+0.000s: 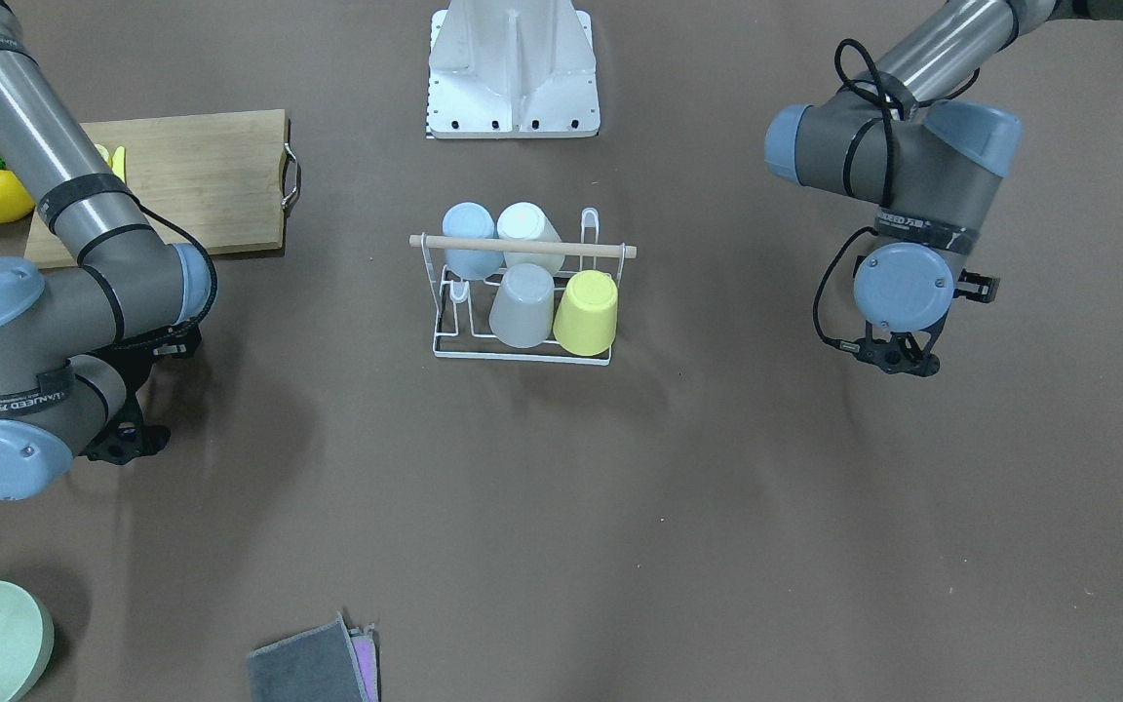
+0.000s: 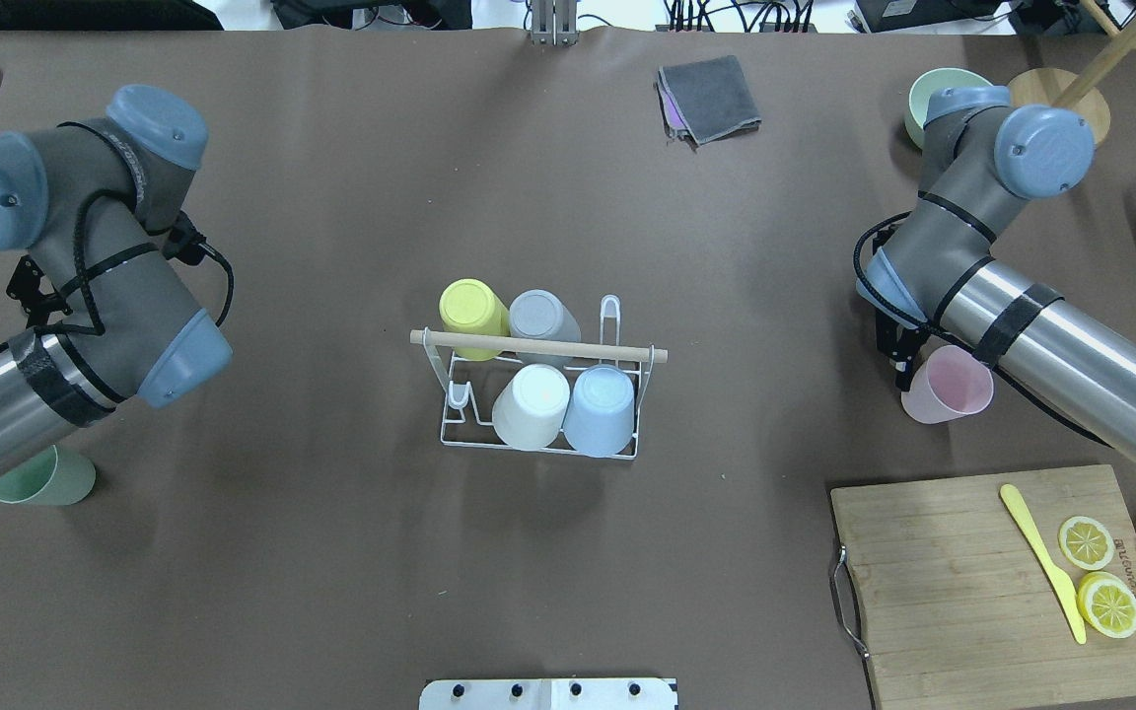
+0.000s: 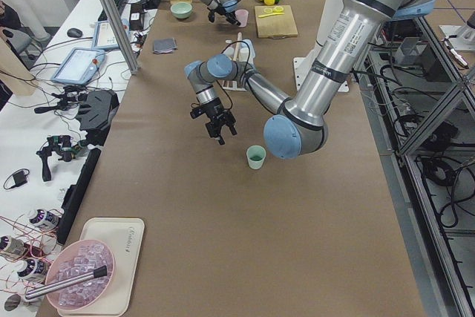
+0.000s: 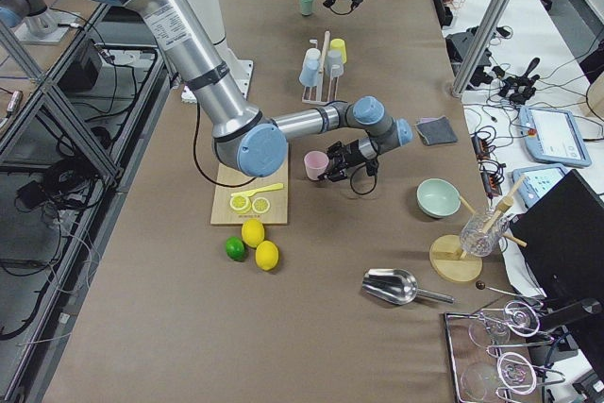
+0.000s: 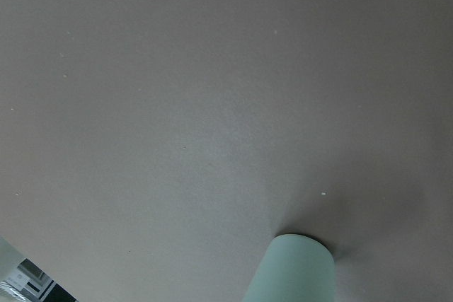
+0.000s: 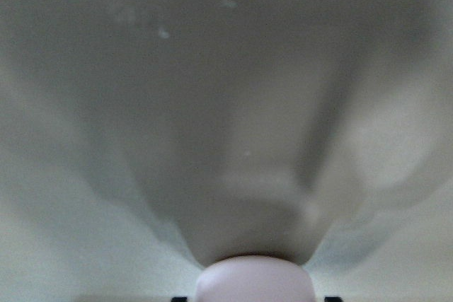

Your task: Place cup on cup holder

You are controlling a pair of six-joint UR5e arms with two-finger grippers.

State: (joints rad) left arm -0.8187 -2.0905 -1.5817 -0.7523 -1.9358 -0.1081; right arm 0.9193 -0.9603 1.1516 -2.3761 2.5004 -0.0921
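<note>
The brown table (image 2: 331,592) carries everything. The left arm (image 2: 85,266) and right arm (image 2: 1012,306) each wear a black strap (image 1: 6,405) with white lettering that reads roughly "HANEED", followed by characters too small to make out. The bamboo cutting board (image 2: 962,582) has a small printed mark beside the lemon slices (image 2: 1096,572), which is illegible.

The cup holder (image 2: 538,346) stands mid-table with four cups upside down on its prongs: a yellow cup (image 2: 472,306), grey cup (image 2: 540,316), white cup (image 2: 533,399) and blue cup (image 2: 600,406).

The pink cup (image 2: 948,390) stands on the table against the right gripper (image 2: 903,367); I cannot tell whether the gripper clamps it. The green cup (image 2: 45,480) stands on the table near the left gripper (image 3: 220,134), whose fingers are spread and empty.
</note>
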